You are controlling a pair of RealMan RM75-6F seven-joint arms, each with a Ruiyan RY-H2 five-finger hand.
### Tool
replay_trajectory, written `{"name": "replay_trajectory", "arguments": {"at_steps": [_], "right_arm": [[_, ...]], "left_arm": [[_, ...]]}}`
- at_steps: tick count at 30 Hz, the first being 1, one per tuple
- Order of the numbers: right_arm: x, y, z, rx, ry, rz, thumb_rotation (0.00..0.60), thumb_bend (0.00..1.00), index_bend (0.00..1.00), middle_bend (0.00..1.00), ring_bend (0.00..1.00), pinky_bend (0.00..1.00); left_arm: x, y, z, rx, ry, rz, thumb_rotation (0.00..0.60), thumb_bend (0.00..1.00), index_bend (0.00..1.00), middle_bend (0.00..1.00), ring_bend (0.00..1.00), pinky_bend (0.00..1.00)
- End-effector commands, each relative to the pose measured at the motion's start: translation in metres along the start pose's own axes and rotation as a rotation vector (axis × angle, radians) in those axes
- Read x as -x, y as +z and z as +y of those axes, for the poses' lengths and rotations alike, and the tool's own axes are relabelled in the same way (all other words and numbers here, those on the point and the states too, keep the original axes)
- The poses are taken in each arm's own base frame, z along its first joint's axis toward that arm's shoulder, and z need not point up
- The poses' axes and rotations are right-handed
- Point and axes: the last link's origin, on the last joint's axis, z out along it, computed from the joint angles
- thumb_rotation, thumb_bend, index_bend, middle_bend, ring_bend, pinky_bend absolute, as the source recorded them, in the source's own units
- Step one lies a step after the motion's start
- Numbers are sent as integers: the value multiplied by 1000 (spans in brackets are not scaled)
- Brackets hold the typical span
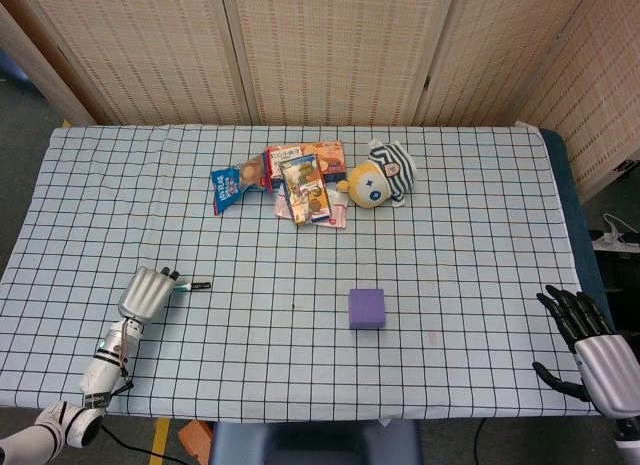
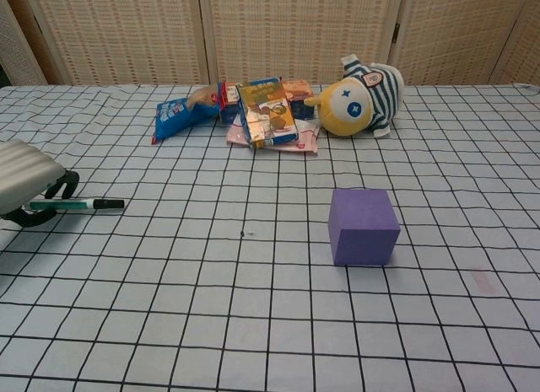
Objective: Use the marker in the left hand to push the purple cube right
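The table (image 1: 460, 235) under its checked cloth carried everything. The left hand (image 1: 145, 293) lay low near the left front edge, fingers curled beside the marker (image 2: 72, 205), whose black tip pointed right toward the purple cube (image 1: 367, 308). Open cloth lay between tip and cube, and more to the cube's right. The right hand (image 1: 588, 347) hung off the right front corner, fingers spread and holding nothing, partly cut off by the frame. Snack packets (image 1: 300, 183) and a plush toy (image 1: 382, 177) sat far back.
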Motion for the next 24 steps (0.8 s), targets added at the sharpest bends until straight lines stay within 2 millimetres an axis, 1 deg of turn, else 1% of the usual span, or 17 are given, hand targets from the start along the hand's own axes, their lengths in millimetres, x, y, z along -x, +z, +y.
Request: {"name": "replay_trajectory", "arguments": {"at_steps": [1,4,6,7,10,12,15,18,21,22,23,24], "right_arm": [[0,0,0,0,-1,0,600,137,0,0,0,0],[0,-1,-1,2,-4,2,600,138,0,0,0,0],[1,-1,-1,5,-5,3,600,137,0,0,0,0],[1,-1,-1,6,-6,3,600,137,0,0,0,0],[1,-1,-2,5,-7,3,600,137,0,0,0,0],[2,-1,-2,3,-7,1,600,137,0,0,0,0],[2,-1,-3,3,-7,1,600,137,0,0,0,0],[2,-1,-2,4,-8,2,600,137,0,0,0,0],[2,-1,-2,6,-9,3,600,137,0,0,0,0],[2,-1,-2,7,-9,2,600,137,0,0,0,0],[1,-1,-2,8,-9,3,600,137,0,0,0,0],[1,-1,-2,9,-9,2,600,137,0,0,0,0]], "left_arm": [[6,-3,-1,4,1,-11,600,550,577,660,963,1000],[8,-4,-7,-6,-2,-10,600,549,581,659,963,1000],[10,-7,-10,-8,-14,-20,600,547,545,640,963,1000],[11,-8,-12,-9,-24,-26,600,542,492,615,963,1000],[10,-10,-14,-9,-41,-34,600,514,276,500,953,1000],[10,-12,-15,-10,-48,-40,600,484,124,390,922,1000],[7,-13,-15,-14,-67,-49,600,457,10,266,881,1000],[0,-14,-14,-15,-79,-30,600,439,0,207,853,1000],[-12,-21,-14,-16,-112,9,600,423,0,189,818,986],[-17,-24,-15,-17,-124,24,600,415,0,185,788,964],[-27,-30,-16,-18,-160,50,600,410,0,179,731,922],[-35,-36,-17,-19,-194,74,600,404,0,173,648,860]]}}
